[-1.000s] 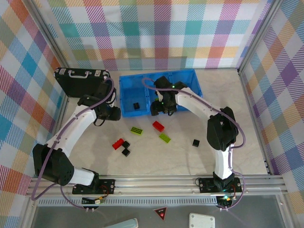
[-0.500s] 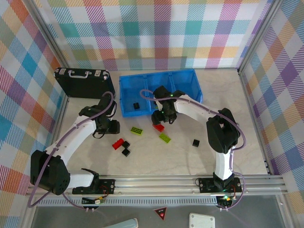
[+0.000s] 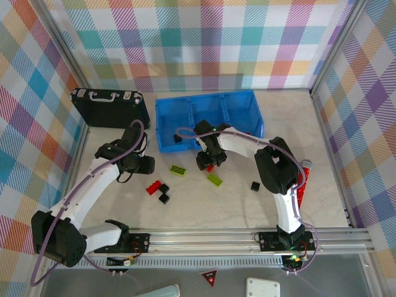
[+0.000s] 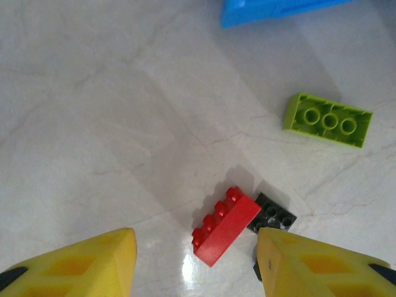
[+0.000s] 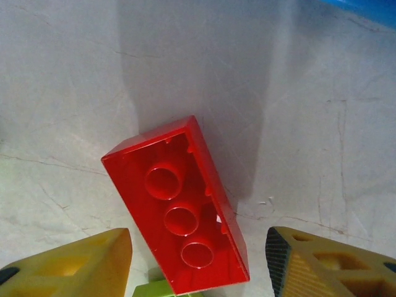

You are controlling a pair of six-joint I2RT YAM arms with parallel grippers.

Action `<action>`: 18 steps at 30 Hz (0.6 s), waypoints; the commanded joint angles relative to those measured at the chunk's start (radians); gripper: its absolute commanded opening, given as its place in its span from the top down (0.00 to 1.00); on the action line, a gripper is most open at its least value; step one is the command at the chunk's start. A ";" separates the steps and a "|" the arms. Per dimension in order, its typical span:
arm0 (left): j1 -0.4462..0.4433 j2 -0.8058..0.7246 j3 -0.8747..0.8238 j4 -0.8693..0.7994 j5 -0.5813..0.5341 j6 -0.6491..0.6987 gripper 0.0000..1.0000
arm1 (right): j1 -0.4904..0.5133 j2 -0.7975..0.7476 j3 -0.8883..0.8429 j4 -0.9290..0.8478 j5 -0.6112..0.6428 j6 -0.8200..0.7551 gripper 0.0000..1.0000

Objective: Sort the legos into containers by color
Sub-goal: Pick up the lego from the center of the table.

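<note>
Right pincer (image 5: 198, 247) straddles upturned glossy red lego (image 5: 179, 210).

The left arm bows out toward the bench's left edge, wrist bent down. The left pincer (image 3: 141, 164) hangs over mid-bench, jaws wide apart. The right arm arcs in from the right. The right pincer (image 3: 208, 162) points down, jaws also wide apart.

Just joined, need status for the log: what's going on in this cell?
Lego sorting. The right gripper is open, straddling a red brick lying hollow side up on the table, not yet gripped. The left gripper is open above another red brick beside a black cube. A lone black cube sits in the left compartment of the blue bin; green bricks lie loose.
</note>
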 commanded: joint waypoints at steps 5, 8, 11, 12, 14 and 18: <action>0.015 -0.021 -0.039 0.074 0.014 0.056 0.45 | 0.020 0.044 0.060 -0.028 0.032 -0.032 0.43; 0.029 -0.020 -0.038 0.083 0.030 0.058 0.45 | 0.022 0.047 0.063 -0.030 0.034 -0.032 0.45; 0.050 -0.023 -0.039 0.090 0.037 0.058 0.45 | 0.025 0.050 0.063 -0.037 0.038 -0.039 0.47; 0.060 -0.025 -0.039 0.094 0.044 0.058 0.45 | 0.026 0.050 0.062 -0.038 0.041 -0.041 0.48; 0.085 -0.028 -0.041 0.101 0.070 0.060 0.45 | 0.026 0.049 0.058 -0.041 0.047 -0.045 0.50; 0.119 -0.035 -0.043 0.114 0.106 0.058 0.45 | 0.027 0.051 0.060 -0.048 0.055 -0.046 0.53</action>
